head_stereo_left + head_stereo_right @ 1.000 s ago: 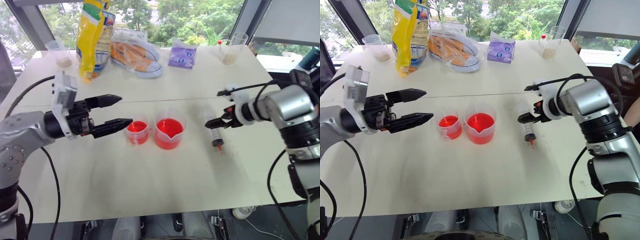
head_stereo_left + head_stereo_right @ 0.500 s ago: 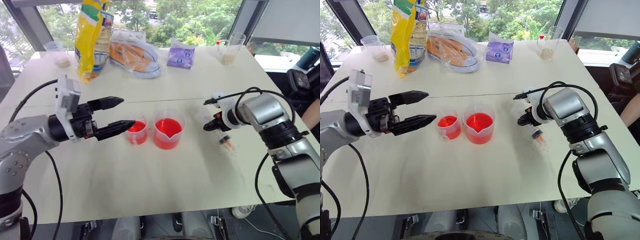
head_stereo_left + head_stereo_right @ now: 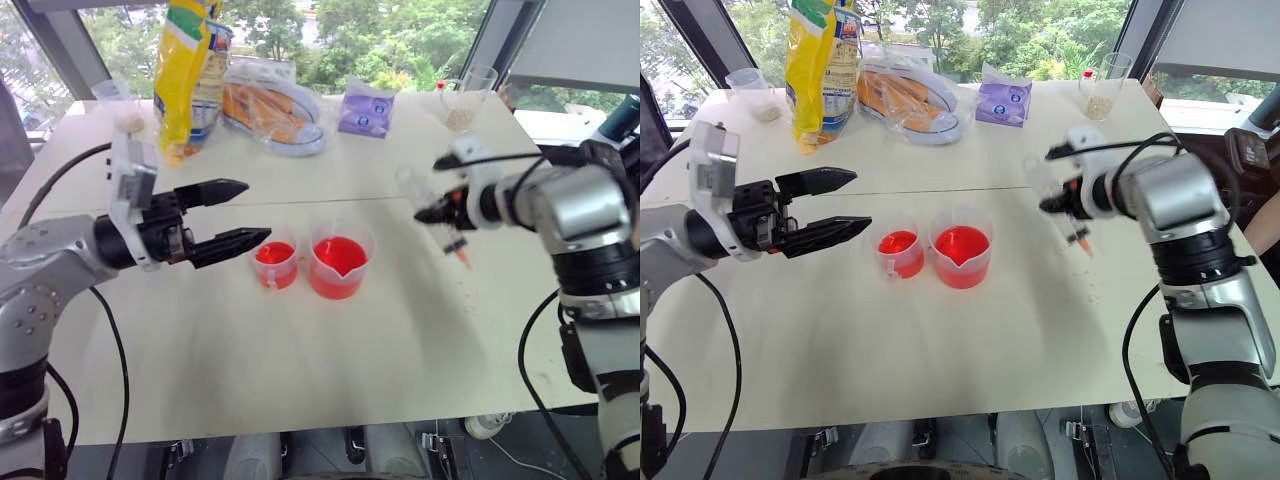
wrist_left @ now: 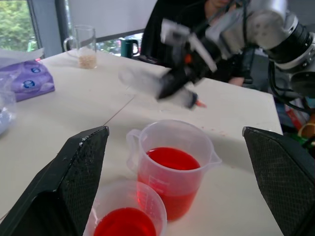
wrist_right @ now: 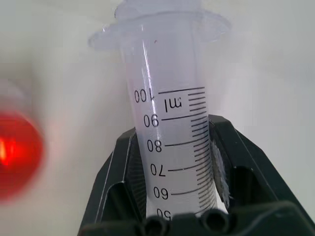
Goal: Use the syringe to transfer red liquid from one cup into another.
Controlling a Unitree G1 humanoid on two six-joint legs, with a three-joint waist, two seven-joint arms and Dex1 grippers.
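My right gripper [image 3: 441,213] is shut on the syringe [image 3: 447,222], a clear barrel with dark marks [image 5: 172,128] held in the air, tilted with its red-orange tip [image 3: 1081,244] pointing down. It hangs to the right of the larger spouted cup [image 3: 340,266], which holds red liquid [image 4: 172,159]. The smaller cup [image 3: 275,265] stands just left of it, also with red liquid inside. My left gripper [image 3: 256,212] is open, level, its fingertips just left of the smaller cup and slightly above it; its black fingers [image 4: 78,177] frame both cups.
Along the far edge are a yellow bag [image 3: 186,80], a clear pack of orange food [image 3: 272,108], a purple packet [image 3: 365,110] and cups with beige grains [image 3: 461,102] [image 3: 122,106]. A person in dark clothing [image 4: 172,19] sits beyond the table's right side.
My right gripper shut on the syringe, which lay on the table, and lifted it into the air, tip down. The left arm has stayed in place.
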